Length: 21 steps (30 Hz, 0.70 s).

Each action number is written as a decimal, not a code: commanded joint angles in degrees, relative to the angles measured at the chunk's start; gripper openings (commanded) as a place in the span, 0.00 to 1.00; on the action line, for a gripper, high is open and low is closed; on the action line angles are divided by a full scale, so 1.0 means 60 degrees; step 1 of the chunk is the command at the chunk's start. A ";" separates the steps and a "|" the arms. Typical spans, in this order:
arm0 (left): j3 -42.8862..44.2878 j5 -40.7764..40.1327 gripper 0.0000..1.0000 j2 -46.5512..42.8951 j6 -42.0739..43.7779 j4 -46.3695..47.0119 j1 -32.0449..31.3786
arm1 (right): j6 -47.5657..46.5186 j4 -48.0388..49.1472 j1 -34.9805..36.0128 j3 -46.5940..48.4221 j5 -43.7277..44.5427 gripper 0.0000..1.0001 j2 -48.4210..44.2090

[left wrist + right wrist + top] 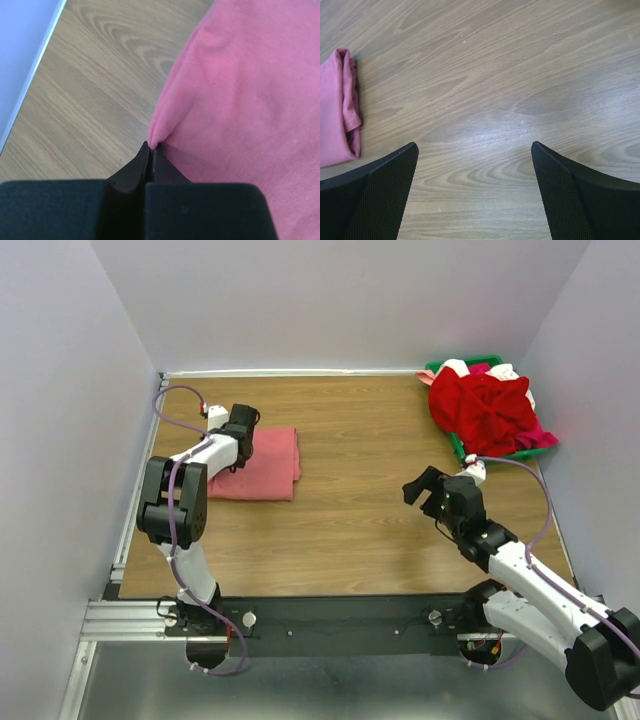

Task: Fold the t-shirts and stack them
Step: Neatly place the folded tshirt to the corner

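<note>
A folded pink t-shirt (265, 465) lies on the wooden table at the left. My left gripper (238, 448) sits on its left edge, and in the left wrist view my left gripper (151, 146) is shut on a pinched fold of the pink t-shirt (240, 100). My right gripper (424, 492) hovers open and empty over bare wood right of centre. In the right wrist view my right gripper (475, 150) has its jaws wide apart, and the pink t-shirt (340, 107) shows at the far left. A heap of red, white and pink t-shirts (490, 408) fills a green basket (462, 449) at the back right.
White walls close in the table on the left, back and right. A metal rail (330, 625) runs along the near edge by the arm bases. Bare wood (360, 440) lies between the folded shirt and the basket.
</note>
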 commanded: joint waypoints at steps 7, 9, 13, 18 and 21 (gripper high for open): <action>0.0775 -0.1596 0.00 0.0461 -0.1086 -0.0386 0.0904 | -0.0232 0.0101 0.0010 -0.0219 0.1319 1.00 -0.0328; 0.0834 -0.1919 0.00 0.0621 -0.1248 -0.0475 0.1049 | -0.0247 0.0115 0.0010 -0.0292 0.1465 1.00 -0.0328; 0.0907 -0.2152 0.00 0.0739 -0.1614 -0.0315 0.1386 | -0.0261 0.0101 0.0010 -0.0409 0.1729 1.00 -0.0270; 0.1375 -0.2929 0.00 0.1003 -0.1645 -0.0358 0.1577 | -0.0218 0.0101 0.0010 -0.0541 0.2212 1.00 -0.0255; 0.1420 -0.3048 0.00 0.1018 -0.1441 -0.0096 0.1724 | -0.0203 0.0116 0.0010 -0.0599 0.2272 1.00 -0.0270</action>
